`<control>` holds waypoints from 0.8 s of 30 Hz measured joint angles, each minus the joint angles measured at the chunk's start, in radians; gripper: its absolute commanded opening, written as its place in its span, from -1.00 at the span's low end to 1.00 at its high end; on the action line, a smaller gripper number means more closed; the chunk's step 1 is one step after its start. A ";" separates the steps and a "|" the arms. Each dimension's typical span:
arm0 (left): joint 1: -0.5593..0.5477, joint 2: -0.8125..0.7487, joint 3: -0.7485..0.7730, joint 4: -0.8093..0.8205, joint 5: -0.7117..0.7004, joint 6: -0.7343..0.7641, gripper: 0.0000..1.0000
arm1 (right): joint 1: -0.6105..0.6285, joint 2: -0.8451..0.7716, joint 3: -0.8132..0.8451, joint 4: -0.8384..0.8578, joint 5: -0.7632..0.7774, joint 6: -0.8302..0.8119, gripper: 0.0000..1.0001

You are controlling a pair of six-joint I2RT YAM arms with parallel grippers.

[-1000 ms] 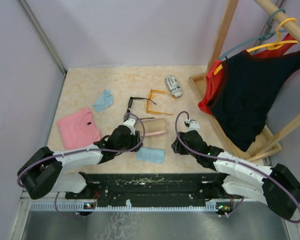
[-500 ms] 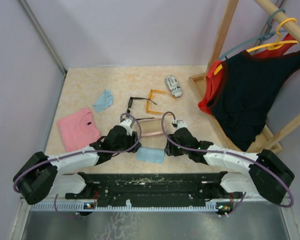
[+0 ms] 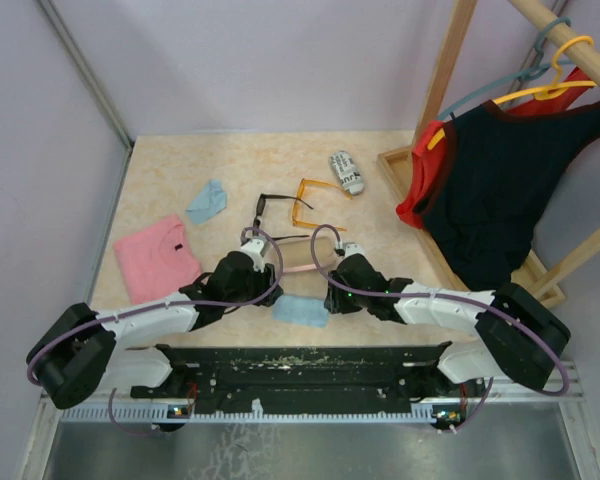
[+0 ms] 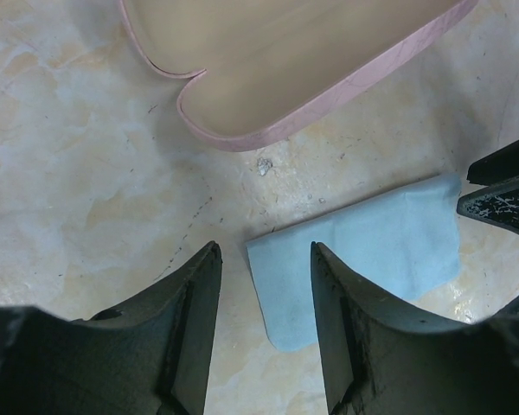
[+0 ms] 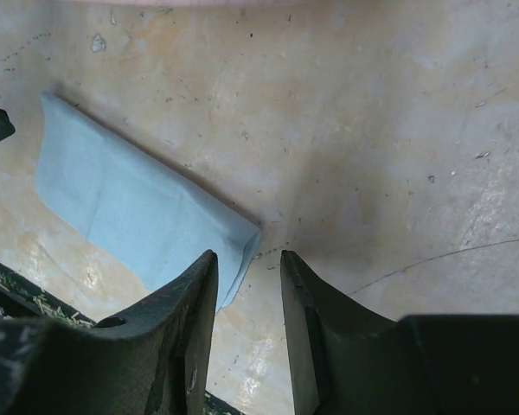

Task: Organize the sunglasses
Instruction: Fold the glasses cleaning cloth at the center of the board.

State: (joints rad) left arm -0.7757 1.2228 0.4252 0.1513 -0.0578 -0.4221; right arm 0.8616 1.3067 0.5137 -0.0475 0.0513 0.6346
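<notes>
Two pairs of sunglasses, black pair (image 3: 260,207) and orange pair (image 3: 297,203); two cases, pink case (image 3: 300,255) and printed case (image 3: 347,172); two blue cloths (image 3: 207,200) (image 3: 302,310); one pink shirt (image 3: 158,256).

Overhead shot is evenly lit with soft diffuse light, so the beige marbled tabletop (image 3: 170,170) only gets faint, fuzzy shadows under the arms. The black top hanging on the wooden rack (image 3: 490,190) is a flat dark blob with no detail. Wrist views are bright and crisp on the table. The open pink oblong case (image 4: 285,52) throws a soft shadow below its rim. The left gripper's dark fingers (image 4: 186,337) look soft close to the lens, same for the right gripper's fingers (image 5: 182,346).
</notes>
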 measured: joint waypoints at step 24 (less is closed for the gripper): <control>0.005 0.000 -0.008 0.005 0.029 0.004 0.01 | 0.000 0.101 0.066 -0.005 -0.029 0.013 -0.49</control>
State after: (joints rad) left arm -0.7712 1.2228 0.4175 0.1558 -0.0292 -0.4183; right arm 0.8616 1.4075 0.5800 -0.0528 0.0219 0.6479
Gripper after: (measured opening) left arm 0.506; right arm 0.285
